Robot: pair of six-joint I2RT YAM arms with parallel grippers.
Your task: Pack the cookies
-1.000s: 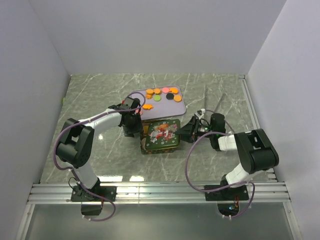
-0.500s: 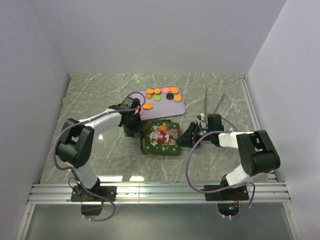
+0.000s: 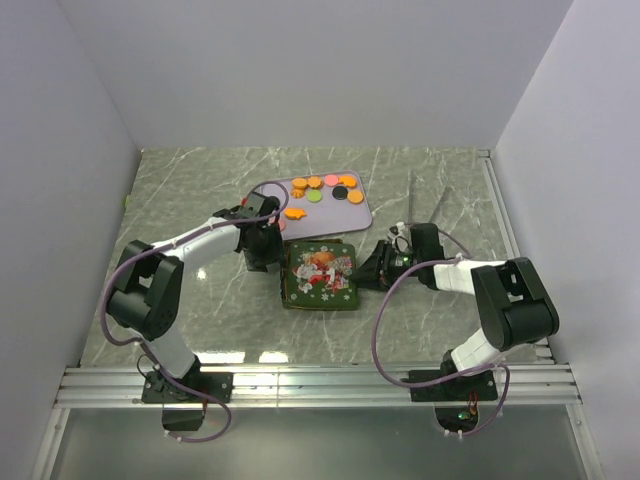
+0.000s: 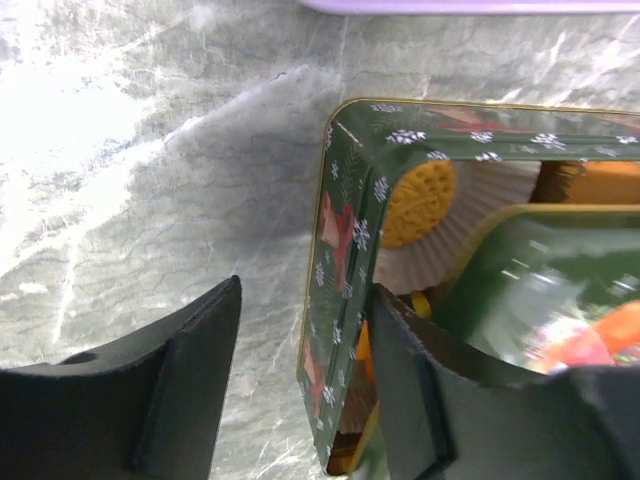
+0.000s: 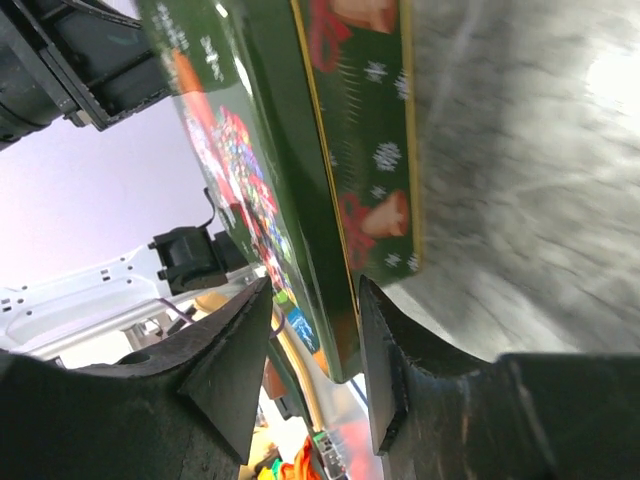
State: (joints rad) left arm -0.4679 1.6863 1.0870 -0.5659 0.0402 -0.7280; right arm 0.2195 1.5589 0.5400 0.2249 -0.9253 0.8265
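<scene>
The grey-green marbled tabletop [image 3: 200, 190] carries a flat lavender plastic tray [image 3: 362, 214] and, just beside it, a green Christmas-printed metal tin [image 3: 320, 302].

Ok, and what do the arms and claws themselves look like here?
Both the left arm and right arm have white links between chunky black joint housings. A mauve cable loops along each from base to wrist. The left claw and right claw have matte black, wedge-shaped fingers. No markings are legible.
</scene>
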